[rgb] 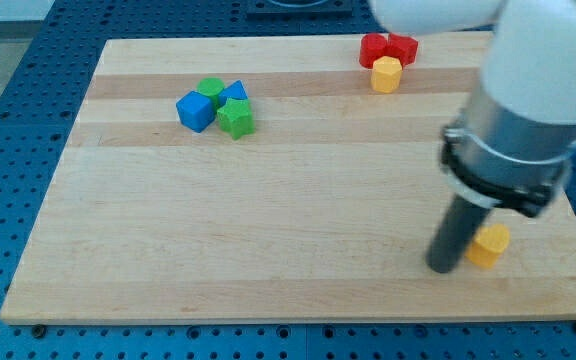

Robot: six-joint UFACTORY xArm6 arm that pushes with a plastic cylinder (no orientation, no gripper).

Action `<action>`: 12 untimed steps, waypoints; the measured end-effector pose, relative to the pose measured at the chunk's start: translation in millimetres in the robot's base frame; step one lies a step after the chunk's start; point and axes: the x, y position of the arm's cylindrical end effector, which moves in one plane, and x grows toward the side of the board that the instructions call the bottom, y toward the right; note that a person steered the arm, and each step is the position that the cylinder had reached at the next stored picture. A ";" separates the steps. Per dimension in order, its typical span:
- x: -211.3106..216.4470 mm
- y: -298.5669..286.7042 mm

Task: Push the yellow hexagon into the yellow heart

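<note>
Step in hand: approach, no contact with the hexagon yet. No claw on this arm, only a rod, so nothing opens and nothing is held. My tip (pixel 445 268) rests on the board (pixel 268 230) with a yellow block (pixel 489 245) just beside it on the view's right, partly hidden by the rod; I judge this to be the yellow heart. The yellow hexagon (pixel 386 74) lies well apart from my tip, toward the view's top, touching two red blocks (pixel 387 47).

Next move: travel to the hexagon's far side, then push it down the view toward the heart, clear of the reds.

Surface: pale wood board on a blue perforated table (pixel 8 80). Blue cube (pixel 196 111) and green block (pixel 236 118) cluster far to the tip's upper left.
</note>
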 end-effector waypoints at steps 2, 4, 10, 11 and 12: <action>-133.3 -39.5; -243.2 -45.8; -260.1 -11.3; -236.9 3.5; -231.9 23.0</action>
